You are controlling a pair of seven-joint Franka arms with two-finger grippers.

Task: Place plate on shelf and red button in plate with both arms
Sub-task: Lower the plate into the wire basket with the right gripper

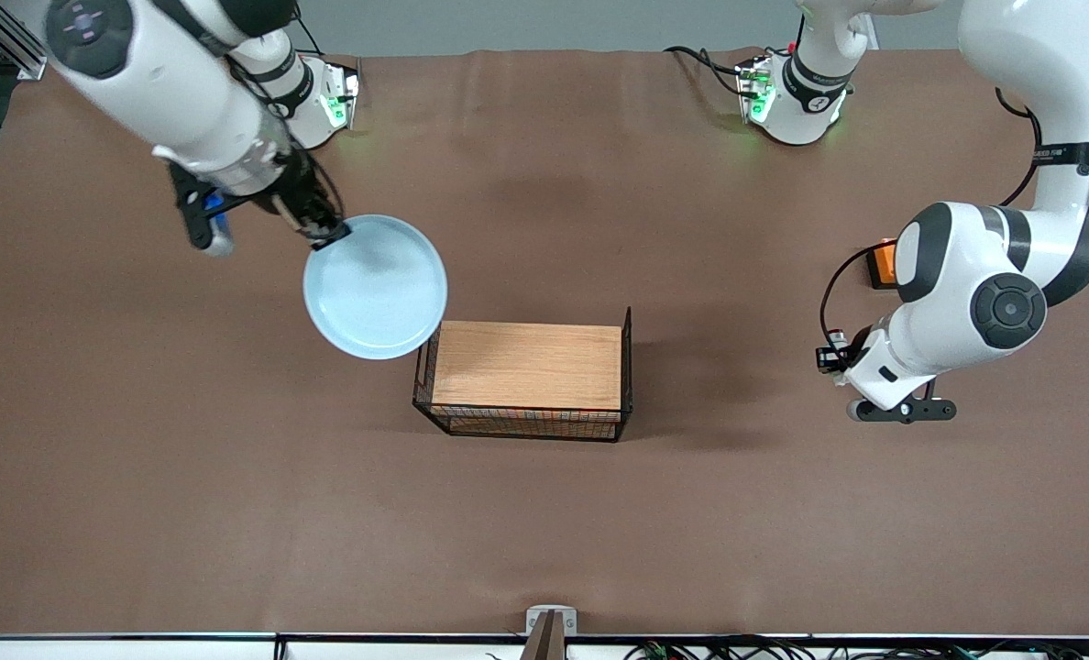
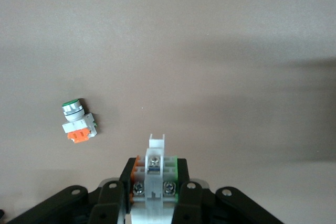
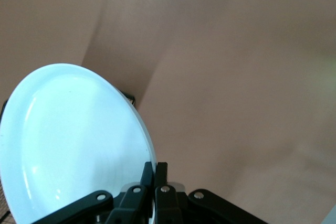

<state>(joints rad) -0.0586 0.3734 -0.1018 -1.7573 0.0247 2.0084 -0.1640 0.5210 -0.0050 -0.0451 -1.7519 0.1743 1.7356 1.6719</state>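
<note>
My right gripper [image 1: 324,234] [image 3: 160,169] is shut on the rim of the pale-blue plate [image 1: 375,286] [image 3: 73,140]. It holds the plate tilted in the air, and the plate's edge is over the corner of the wooden-topped basket [image 1: 526,367] at the right arm's end. My left gripper [image 1: 830,356] [image 2: 153,182] hangs over bare table toward the left arm's end, mostly hidden under its own arm in the front view. It is shut on the red button [image 2: 156,163], a white switch unit with screws and a green side. The button's small red tip [image 1: 837,334] pokes out.
A second switch piece [image 2: 79,121] with a green cap, silver ring and orange block lies on the brown table under the left arm. An orange block [image 1: 882,265] shows beside that arm. The basket's wire corner [image 3: 128,98] shows past the plate.
</note>
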